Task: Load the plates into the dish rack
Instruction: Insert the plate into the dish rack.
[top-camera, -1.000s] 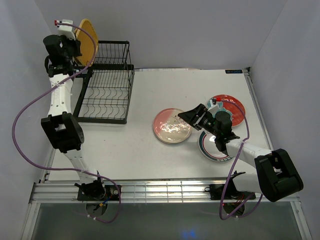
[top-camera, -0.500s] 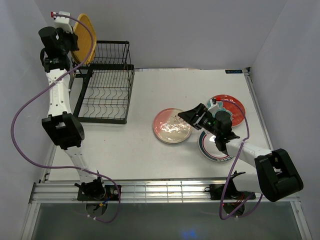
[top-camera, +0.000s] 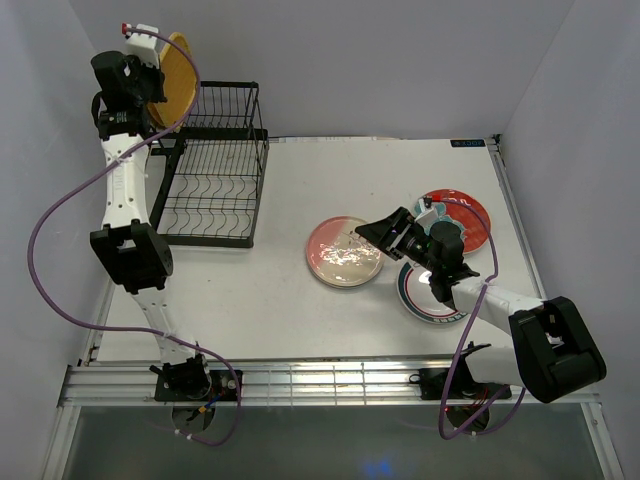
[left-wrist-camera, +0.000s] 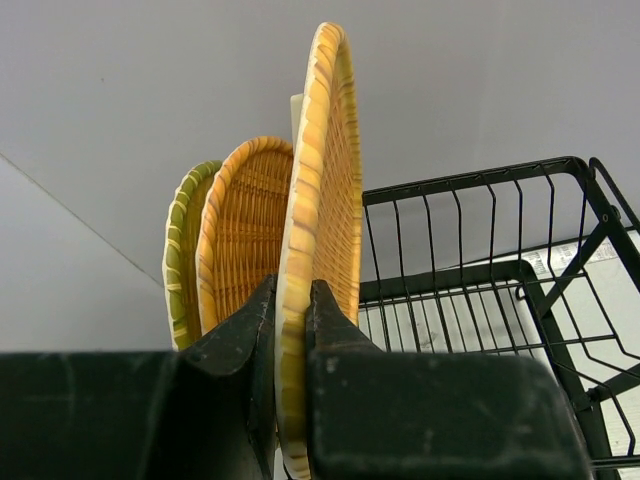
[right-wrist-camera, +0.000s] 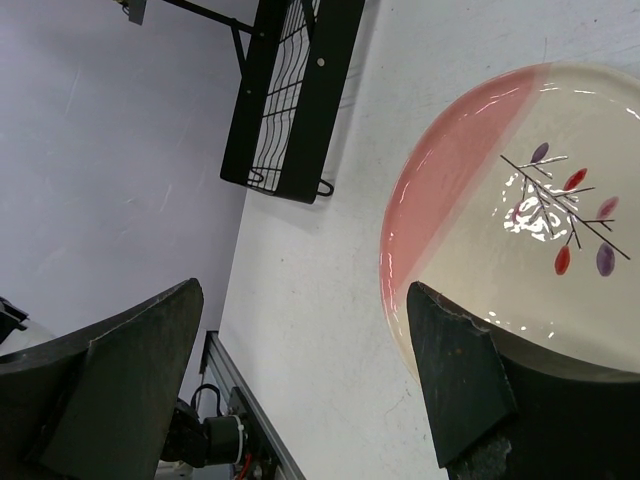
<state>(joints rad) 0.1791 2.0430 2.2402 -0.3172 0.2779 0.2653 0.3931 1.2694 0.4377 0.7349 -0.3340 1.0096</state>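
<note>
Jaws pinch woven plate (left-wrist-camera: 318, 200); wrist view adds apparently green-rimmed plate (left-wrist-camera: 181, 255).

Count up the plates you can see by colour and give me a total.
yellow woven: 2, the held yellow plate and the yellow plate behind it
green-rimmed plate: 1
pink-and-white plate: 1
red plate: 1
teal-patterned plate: 1
Total: 6 plates

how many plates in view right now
6: woven plate in the left gripper, second woven plate and green-rimmed plate beside it; pink-and-white plate, red plate, teal-patterned plate flat on the table. Others may be hidden.
</note>
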